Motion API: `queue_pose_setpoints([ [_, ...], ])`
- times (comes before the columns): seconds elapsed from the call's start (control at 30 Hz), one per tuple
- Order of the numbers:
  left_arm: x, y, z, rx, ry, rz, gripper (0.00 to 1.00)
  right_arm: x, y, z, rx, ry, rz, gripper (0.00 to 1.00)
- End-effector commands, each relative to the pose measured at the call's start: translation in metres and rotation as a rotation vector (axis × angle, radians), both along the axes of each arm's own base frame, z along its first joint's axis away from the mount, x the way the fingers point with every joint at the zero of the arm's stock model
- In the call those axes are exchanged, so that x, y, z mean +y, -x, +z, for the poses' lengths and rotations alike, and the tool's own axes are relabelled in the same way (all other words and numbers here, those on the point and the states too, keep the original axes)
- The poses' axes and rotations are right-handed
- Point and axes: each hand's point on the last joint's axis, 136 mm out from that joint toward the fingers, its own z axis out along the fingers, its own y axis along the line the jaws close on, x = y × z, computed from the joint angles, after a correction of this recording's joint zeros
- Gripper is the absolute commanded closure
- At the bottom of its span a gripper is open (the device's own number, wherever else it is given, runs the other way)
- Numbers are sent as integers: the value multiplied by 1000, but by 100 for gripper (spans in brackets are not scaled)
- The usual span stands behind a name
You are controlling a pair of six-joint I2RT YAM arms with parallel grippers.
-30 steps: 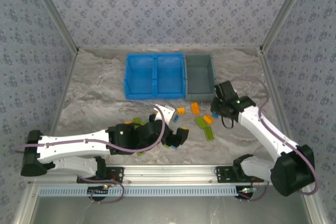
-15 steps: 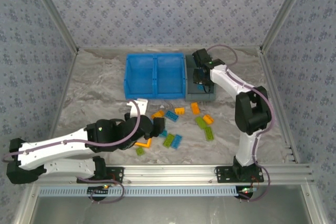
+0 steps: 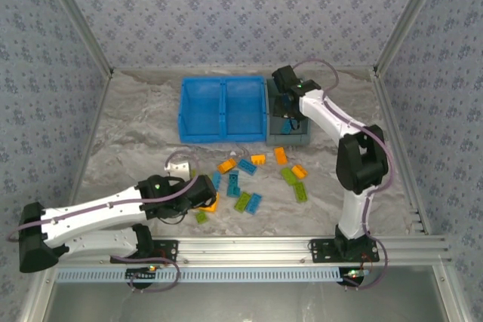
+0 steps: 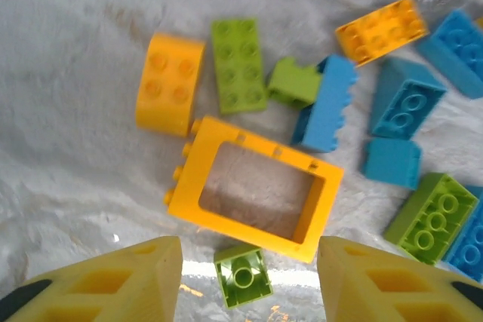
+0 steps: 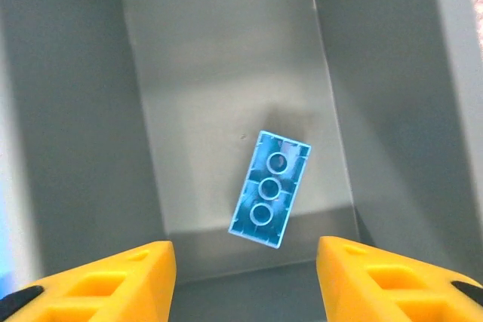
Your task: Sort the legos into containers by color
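Orange frame (image 4: 272, 152): lying flat, just ahead of the left gripper (image 4: 249, 262), long side running across its gap.
Left gripper: jaws part-way apart, gripping nothing; small lime brick (image 4: 243, 277) sits between them.
Right gripper (image 5: 245, 262): parted, empty, well away above the grey bin (image 5: 226, 58).

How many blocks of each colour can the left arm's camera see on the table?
Orange blocks: 3, counting the open frame
Green blocks: 4
Blue blocks: 5, two cut by the picture's edge
Total: 12
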Motion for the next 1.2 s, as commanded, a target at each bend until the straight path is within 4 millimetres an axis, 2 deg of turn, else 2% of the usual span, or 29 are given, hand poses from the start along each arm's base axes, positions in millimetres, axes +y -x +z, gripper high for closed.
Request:
queue_pose_setpoints([
  [0.0, -10, 7, -22, 76, 162, 192, 53, 9, 35, 62, -145, -5, 47, 46],
  [0.1, -15, 3, -33, 74, 240, 273, 53, 27, 81, 75, -231, -65, 159, 45],
  [0.27, -14, -5, -41, 72, 291, 368, 51, 59, 167, 65, -280, -223, 414, 42],
  [0.37, -11, -4, -53, 99, 305, 430, 52, 62, 210, 55, -259, -290, 470, 43],
  [0.47, -9, -4, -64, 109, 327, 480, 54, 61, 239, 54, -269, -303, 490, 43],
  [0.67, -1, -3, -77, 126, 331, 547, 56, 66, 263, 52, -263, -310, 495, 43],
  [0.87, 3, -3, -90, 139, 339, 595, 61, 78, 272, 48, -248, -296, 524, 44],
  [1.17, -1, -9, -87, 118, 354, 604, 72, 85, 278, 47, -250, -297, 531, 44],
])
